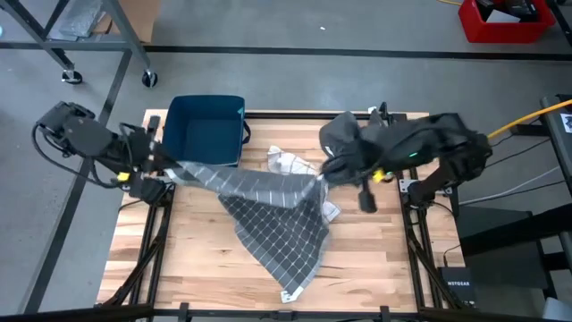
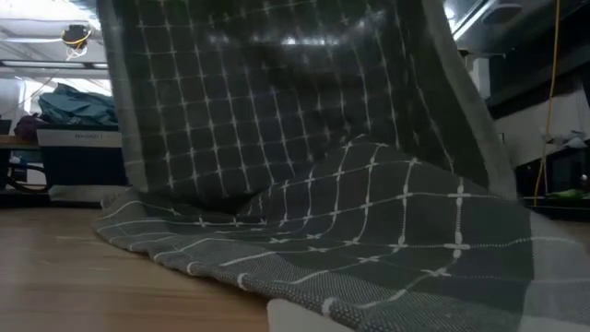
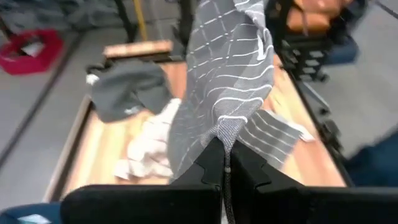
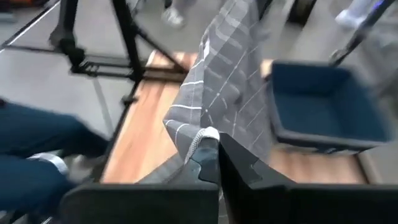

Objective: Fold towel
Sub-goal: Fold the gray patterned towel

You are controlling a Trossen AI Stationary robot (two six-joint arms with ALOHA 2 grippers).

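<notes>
Worktop [image 1: 206, 268]: pale wood planks on a grey floor; its far edge is partly covered by my arms and the things on it.
Left tool [image 1: 164, 170]: at about 9 o'clock on the worktop, pressed together on one corner of the towel [image 1: 277, 224]; in my left wrist view [image 3: 225, 163] the cloth rises straight out from between the fingers.
Right tool [image 1: 323, 176]: at about 2 o'clock, pinching another corner of the towel; my right wrist view [image 4: 214, 155] shows a hem bunched at the fingertips.
Towel position: grey with a thin white grid, strung between both tools and sagging to a point toward 6 o'clock, where its lower end lies on the wood.
Low view: the towel [image 2: 304, 184] fills nearly the whole picture, so both tools are hidden there and little of the room can be made out.
Blue bin [image 1: 206, 130]: at 11 o'clock, behind the left tool; its near wall is partly hidden by the cloth.
Other cloths: a white one [image 1: 288, 163] and a dark grey one [image 1: 341, 134] lie near 1 o'clock, the white one partly hidden by the held towel, the dark grey one partly under my right arm.
Red crate [image 1: 505, 20]: on the floor at the far right, cut off by the picture's edge.
</notes>
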